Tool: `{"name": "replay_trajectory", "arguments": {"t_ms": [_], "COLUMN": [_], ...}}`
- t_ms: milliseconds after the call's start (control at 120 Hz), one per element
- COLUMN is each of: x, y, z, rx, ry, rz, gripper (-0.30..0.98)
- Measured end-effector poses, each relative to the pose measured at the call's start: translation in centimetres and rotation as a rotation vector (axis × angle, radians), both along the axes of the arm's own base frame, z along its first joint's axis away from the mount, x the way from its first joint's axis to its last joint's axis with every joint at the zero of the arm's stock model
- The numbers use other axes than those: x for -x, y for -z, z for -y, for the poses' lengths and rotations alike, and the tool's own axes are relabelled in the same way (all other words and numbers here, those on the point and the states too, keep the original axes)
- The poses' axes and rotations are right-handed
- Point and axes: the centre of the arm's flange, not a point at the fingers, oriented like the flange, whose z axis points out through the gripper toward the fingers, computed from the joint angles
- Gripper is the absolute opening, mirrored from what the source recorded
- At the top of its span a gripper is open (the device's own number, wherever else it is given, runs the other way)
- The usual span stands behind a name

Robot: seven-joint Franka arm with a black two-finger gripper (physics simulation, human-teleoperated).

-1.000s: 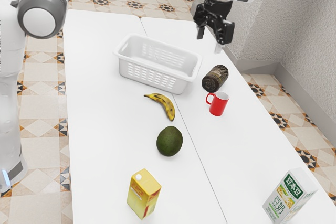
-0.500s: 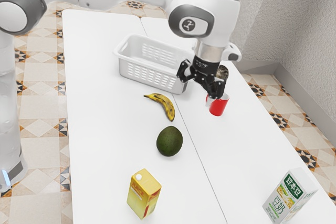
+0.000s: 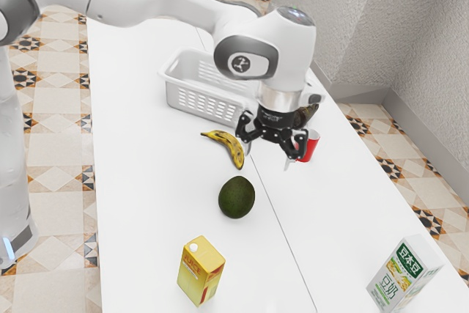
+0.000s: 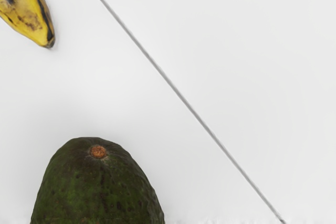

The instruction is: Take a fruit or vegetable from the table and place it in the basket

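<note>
A black two-finger gripper [image 3: 268, 155], fingers spread with nothing between them, had moved from the table's far end toward a dark green, rough-skinned avocado [image 3: 237, 197] and a spotted yellow banana [image 3: 226, 144], likely bringing a pick closer. Both fruits lay on the white table [image 3: 146, 210], well inside its edges, outside the white plastic basket [image 3: 198, 102]. Surface around the avocado seemingly offered room to descend; the basket crowded the banana's side more.
</note>
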Motion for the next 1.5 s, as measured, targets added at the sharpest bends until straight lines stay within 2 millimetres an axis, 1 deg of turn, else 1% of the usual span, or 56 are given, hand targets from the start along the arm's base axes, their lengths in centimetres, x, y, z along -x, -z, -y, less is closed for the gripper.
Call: {"name": "replay_trajectory", "arguments": {"t_ms": [67, 125, 275, 383, 533, 683, 1008, 1208, 1500], "x": [0.5, 1.1, 2.4, 2.9, 3.0, 3.3, 3.5, 3.1, 2.8], "y": [0.9, 1.7, 2.6, 3.5, 4.5, 6.0, 7.8, 9.5, 12.2], "z": [1.4, 2.0, 1.5, 1.2, 1.2, 1.0, 1.0, 1.4, 1.3], "rx": [-0.001, -0.004, -0.019, -0.025, -0.025, -0.028, -0.025, -0.02, -0.015], "ry": [0.005, 0.001, -0.042, -0.066, -0.089, -0.107, -0.134, -0.137, -0.147], "rz": [-0.009, -0.018, -0.029, -0.044, -0.054, -0.067, -0.087, -0.106, -0.132], "gripper": [0.69, 0.69, 0.69, 0.69, 0.69, 0.69, 0.69, 0.69, 0.69]}}
